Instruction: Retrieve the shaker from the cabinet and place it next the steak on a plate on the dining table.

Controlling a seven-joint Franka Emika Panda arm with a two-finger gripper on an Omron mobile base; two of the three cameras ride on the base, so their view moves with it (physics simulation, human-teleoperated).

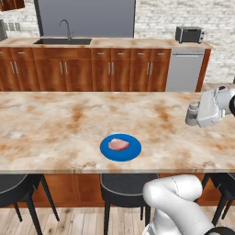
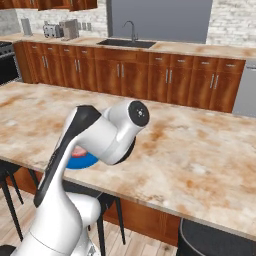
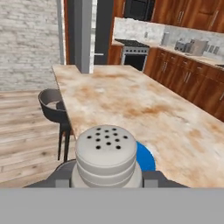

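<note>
Plate: the round, flat, bright blue plate (image 1: 120, 153) lies on the beige-and-rust marbled stone surface (image 1: 55, 119) of the long dining table, close to its near edge, left of the robot's hand in the left base view.
Steak: the small, flat, pinkish oval steak (image 1: 119, 145) sits in the middle of the plate, with bare blue rim all around it.
Shaker: the small grey cylindrical shaker (image 1: 192, 114) with a lighter rounded cap is carried above the surface, well to the right of the plate; it is out of the cabinet and not yet set down.
Jaws: the two-finger gripper (image 3: 107, 178) is clenched on the shaker's body, with the perforated cap (image 3: 106, 146) filling the space between the dark finger tips in the hand view.
Long axis: the shaker stands roughly upright in the left base view, cap uppermost.
Key relation: the plate lies to the left of the held shaker and lower; in the hand view a blue sliver of the plate shows just behind the cap.
Judgement: the coming move is probably a carry leftward and down onto the bare rim beside the steak.
</note>
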